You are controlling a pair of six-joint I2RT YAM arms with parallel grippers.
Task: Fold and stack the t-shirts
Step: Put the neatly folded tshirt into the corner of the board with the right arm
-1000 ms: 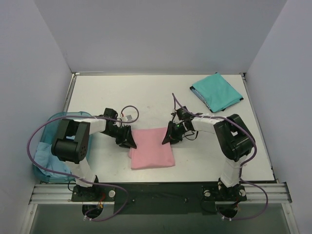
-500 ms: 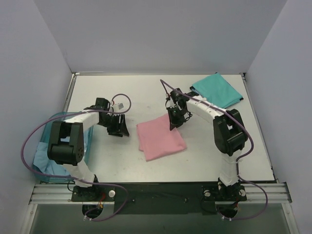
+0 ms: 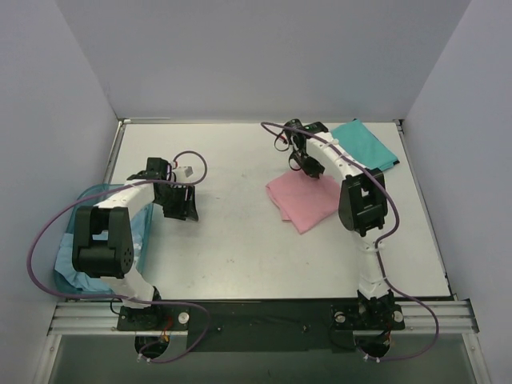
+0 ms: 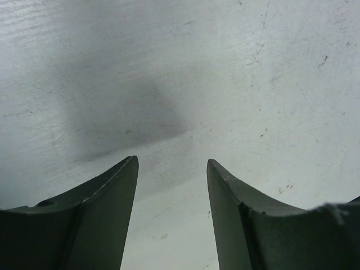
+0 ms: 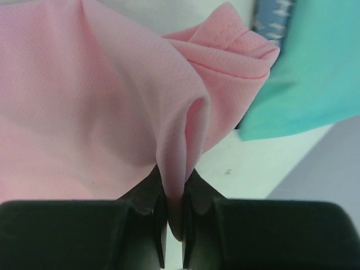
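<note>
No text, label, brand, number or sign can be read in any of the views. In the right wrist view, white marks are seen on a dark blue patch (image 5: 271, 16) at the top edge, just beside the teal t-shirt (image 5: 315, 67). They are too blurred to be made out as letters or figures.
</note>
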